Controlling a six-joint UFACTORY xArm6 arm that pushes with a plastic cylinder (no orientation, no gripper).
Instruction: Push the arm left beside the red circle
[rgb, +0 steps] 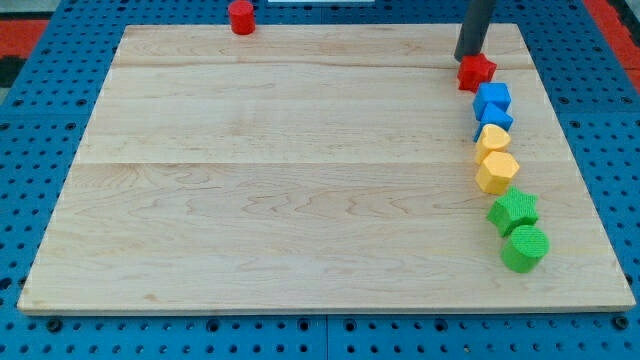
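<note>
The red circle (241, 17) is a short red cylinder standing at the top edge of the wooden board (300, 180), left of the middle. My tip (468, 57) is far to the view's right of it, near the board's top right corner. The tip sits just up and left of a red star-shaped block (477, 71), very close to it or touching; I cannot tell which.
Below the red star, a column of blocks runs down the board's right side: two blue blocks (492, 98) (494, 119), a yellow block (492, 138), a yellow hexagon (497, 172), a green star-like block (513, 211) and a green cylinder (525, 247). A blue pegboard (40, 330) surrounds the board.
</note>
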